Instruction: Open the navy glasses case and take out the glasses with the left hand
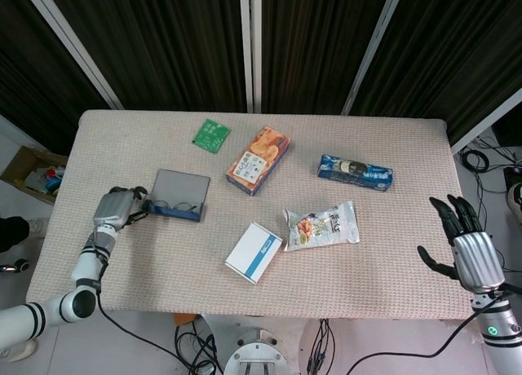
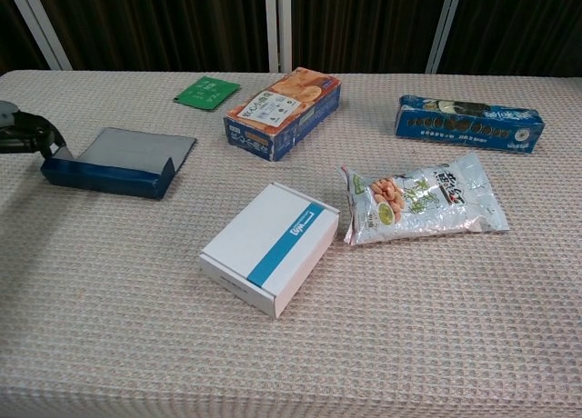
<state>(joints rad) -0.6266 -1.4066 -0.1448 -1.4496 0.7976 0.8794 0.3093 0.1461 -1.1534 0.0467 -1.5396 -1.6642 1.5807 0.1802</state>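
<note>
Now left hand [image 1: 119, 208] (fingers curled) touches open navy glasses case [image 1: 178, 196].

left robot hand [image 1: 118, 207]: silver, black fingers | arms: white, black bands

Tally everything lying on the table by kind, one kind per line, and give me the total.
Glasses cases: 1, the open navy glasses case
Glasses: 1, the glasses inside it
Boxes: 3, orange snack box, white box with blue stripe, blue cookie box
Snack bags: 1, silver snack bag
Flat packets: 1, green packet
Total: 7
</note>
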